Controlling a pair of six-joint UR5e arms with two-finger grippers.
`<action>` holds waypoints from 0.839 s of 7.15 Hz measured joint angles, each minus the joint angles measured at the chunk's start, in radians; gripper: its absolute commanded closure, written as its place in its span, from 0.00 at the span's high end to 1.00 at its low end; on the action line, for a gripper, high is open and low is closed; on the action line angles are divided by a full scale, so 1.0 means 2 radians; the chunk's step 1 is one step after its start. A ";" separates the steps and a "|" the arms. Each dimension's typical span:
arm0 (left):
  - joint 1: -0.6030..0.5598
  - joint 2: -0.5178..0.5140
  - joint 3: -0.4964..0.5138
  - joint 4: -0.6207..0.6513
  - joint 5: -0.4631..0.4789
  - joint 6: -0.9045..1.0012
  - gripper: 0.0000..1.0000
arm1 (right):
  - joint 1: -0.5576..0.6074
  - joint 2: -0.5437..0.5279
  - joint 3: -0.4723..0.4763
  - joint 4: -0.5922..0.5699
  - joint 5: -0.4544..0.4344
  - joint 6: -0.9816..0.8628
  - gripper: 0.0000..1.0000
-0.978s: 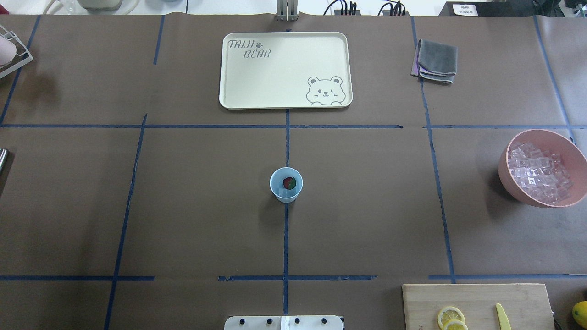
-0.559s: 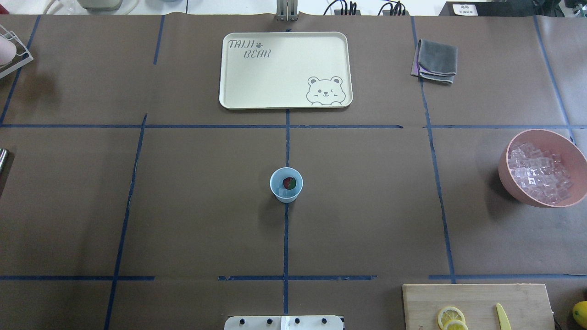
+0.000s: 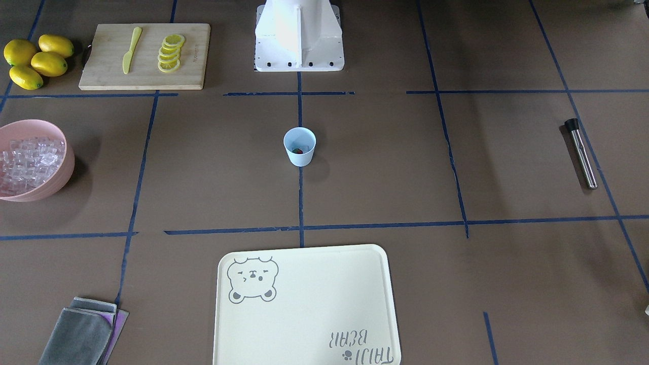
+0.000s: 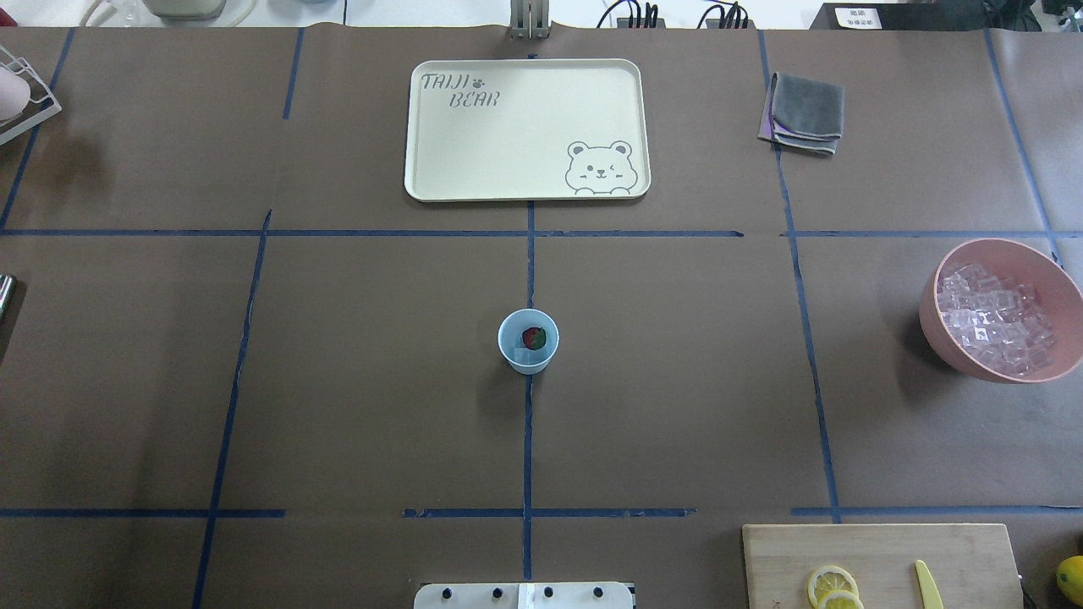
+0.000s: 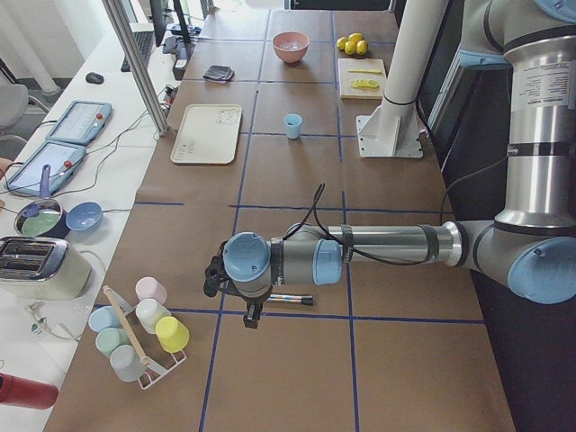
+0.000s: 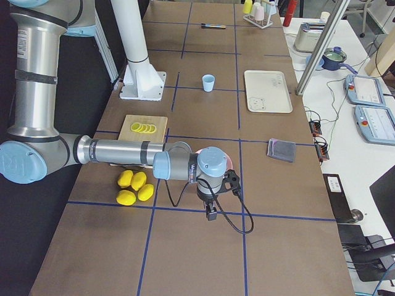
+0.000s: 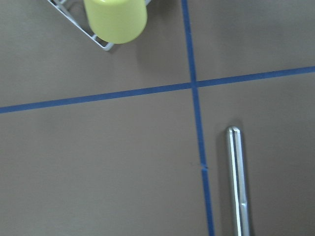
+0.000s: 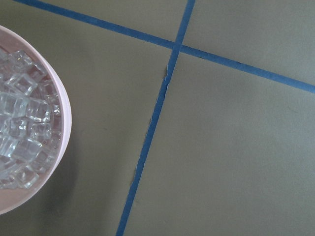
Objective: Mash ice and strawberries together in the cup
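Pale-blue cup (image 4: 528,341) is loaded with strawberry (image 4: 533,337); mashing is pending. Muddler (image 3: 581,153) is left at cup's 3 o'clock, front-facing view. Closure of left gripper (image 5: 255,317) and right gripper (image 6: 212,214) cannot be told.

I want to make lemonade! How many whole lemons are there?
4 lemons, bunched beside the cutting board: two close to it, two farther out. The slices on the board aren't counted. None look hidden.
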 measured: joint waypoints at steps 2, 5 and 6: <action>0.000 0.000 -0.003 0.005 0.058 0.000 1.00 | 0.010 0.000 0.000 0.000 0.000 0.000 0.99; 0.001 0.009 -0.003 0.002 0.073 0.001 1.00 | 0.030 -0.003 0.000 0.000 0.003 0.004 0.99; 0.001 0.013 -0.004 0.001 0.072 0.002 1.00 | 0.031 -0.003 0.000 0.000 0.004 0.010 0.99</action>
